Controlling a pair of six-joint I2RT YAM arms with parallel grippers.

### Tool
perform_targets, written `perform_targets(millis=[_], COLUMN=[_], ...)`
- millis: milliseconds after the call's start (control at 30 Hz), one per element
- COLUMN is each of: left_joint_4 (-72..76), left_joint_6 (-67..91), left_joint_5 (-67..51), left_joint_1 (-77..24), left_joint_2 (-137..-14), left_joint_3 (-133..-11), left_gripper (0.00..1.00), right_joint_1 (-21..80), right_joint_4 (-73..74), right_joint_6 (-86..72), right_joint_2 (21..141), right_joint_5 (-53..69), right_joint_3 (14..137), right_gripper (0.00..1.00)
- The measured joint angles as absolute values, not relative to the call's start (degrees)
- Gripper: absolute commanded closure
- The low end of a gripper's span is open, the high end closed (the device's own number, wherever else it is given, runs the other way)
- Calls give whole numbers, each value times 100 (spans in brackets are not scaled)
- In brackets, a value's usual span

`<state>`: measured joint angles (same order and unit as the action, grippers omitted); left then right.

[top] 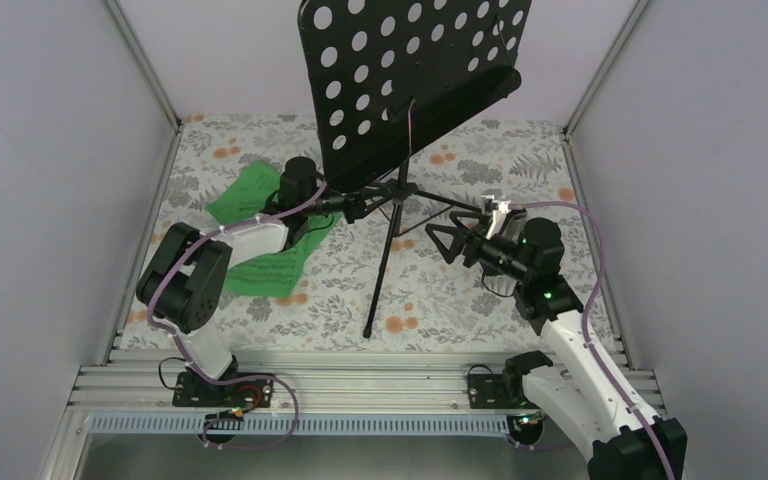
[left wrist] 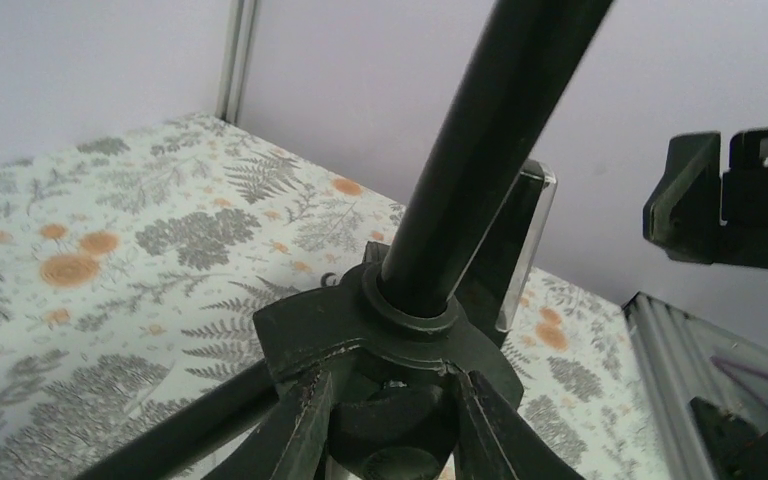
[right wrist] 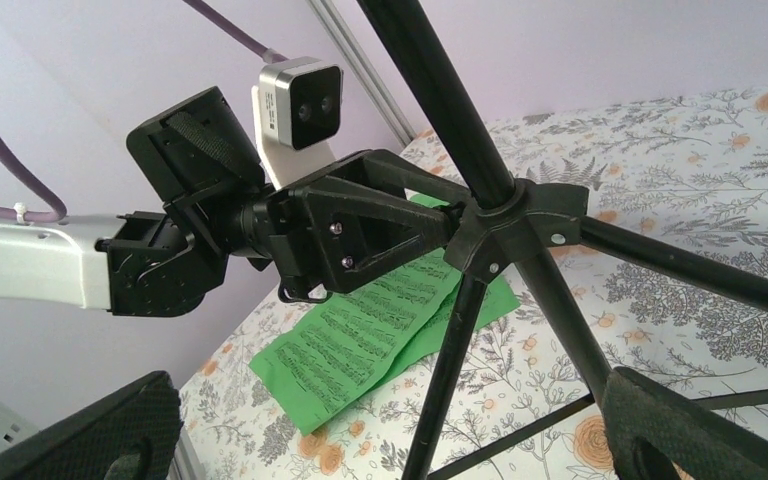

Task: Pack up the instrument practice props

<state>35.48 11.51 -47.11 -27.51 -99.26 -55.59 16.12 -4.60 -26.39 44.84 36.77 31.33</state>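
The black music stand [top: 415,75] stands mid-table, its hole-punched desk tilted above the tripod. My left gripper [top: 355,207] reaches in from the left and is shut on the knob under the tripod hub [left wrist: 360,330], with a finger pressed on each side [left wrist: 392,400]. Bright green music sheets [top: 265,270] lie flat on the cloth beneath the left arm, also seen in the right wrist view [right wrist: 370,340]. My right gripper [top: 447,240] hangs open just right of the hub, nothing between its wide-apart fingers [right wrist: 380,435]. A dark camera [left wrist: 520,245] with a clear edge shows partly behind the pole.
A floral cloth [top: 430,300] covers the table. Grey walls with aluminium posts [top: 145,70] close in the left, right and back. The tripod legs [top: 380,285] spread across the middle. A slotted rail [top: 360,385] runs along the near edge by the arm bases.
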Motion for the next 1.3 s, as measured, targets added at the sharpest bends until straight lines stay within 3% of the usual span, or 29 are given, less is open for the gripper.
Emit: perform_targets(millis=[133,300,667,767,867,933,1100,1300], left_joint_4=[3548,3658,3444,3210,2766,2408,1509,1081], left_joint_6=[2032,3459,5459,5669,5647,5546,4871,3437], left_joint_5=[-4696,-4700,-5170,-5264,-5341,-5319,-5089,-4473], left_joint_1=[-2751,-2746,-2567,-2541,-2521,-2519,-2296,-1737], left_joint_2=[-9926,-9926,-9939,-9942,-9939,-9935,-9688,-8573], left_joint_3=[-5555,-5481,-5546,-5640,-5835,-5964,-6139,-6117], left_gripper=[85,94,93,76,40,28,19,24], right_joint_1=[1612,1612,1612,1612,1612,1612,1612,1612], right_joint_4=[-458,-456,-403,-353,-274,-231,-75,154], right_joint_6=[-2639,-2639,-2593,-2530,-2469,-2443,-2355,-2246], right_joint_2=[4484,4484,4471,4462,4462,4456,4351,4187], right_joint_5=[3677,3677,3632,3594,3559,3544,3531,3533], right_joint_3=[3133,3133,3133,3133,3133,3133,3135,3142], right_gripper=[1,0,0,0,0,0,1,0])
